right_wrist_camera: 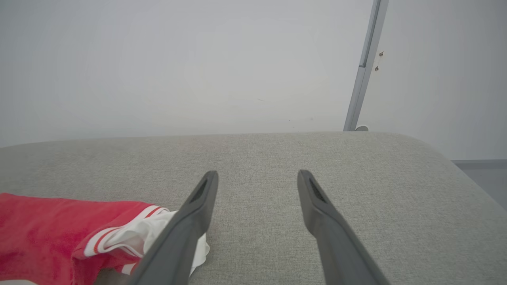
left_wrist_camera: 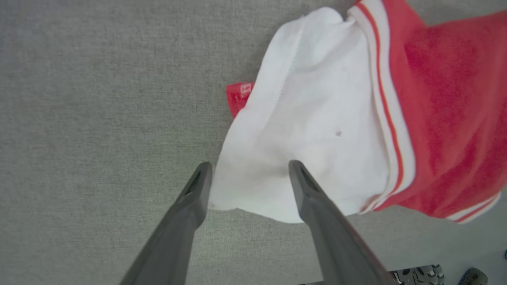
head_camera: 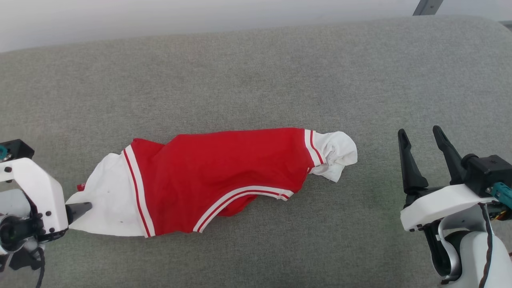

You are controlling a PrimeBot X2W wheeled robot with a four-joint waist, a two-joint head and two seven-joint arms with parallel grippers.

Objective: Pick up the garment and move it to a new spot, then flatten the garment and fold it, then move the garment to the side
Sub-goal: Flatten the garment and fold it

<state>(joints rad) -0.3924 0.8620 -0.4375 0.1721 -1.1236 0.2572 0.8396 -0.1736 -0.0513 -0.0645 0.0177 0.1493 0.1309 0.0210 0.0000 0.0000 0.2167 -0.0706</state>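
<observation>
Garment (head_camera: 224, 176) lies crumpled lengthwise on the grey bench (head_camera: 256, 72). Your left pincer (left_wrist_camera: 249, 176) stands wide open at its white sleeve end, one finger over the cloth, gripping nothing. Your right pincer (head_camera: 420, 138) is open too and empty, just clear of the other sleeve.

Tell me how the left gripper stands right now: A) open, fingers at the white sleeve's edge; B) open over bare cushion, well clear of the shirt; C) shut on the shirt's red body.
A: the left gripper shows its fingers apart over the edge of the white sleeve of the red T-shirt.
</observation>
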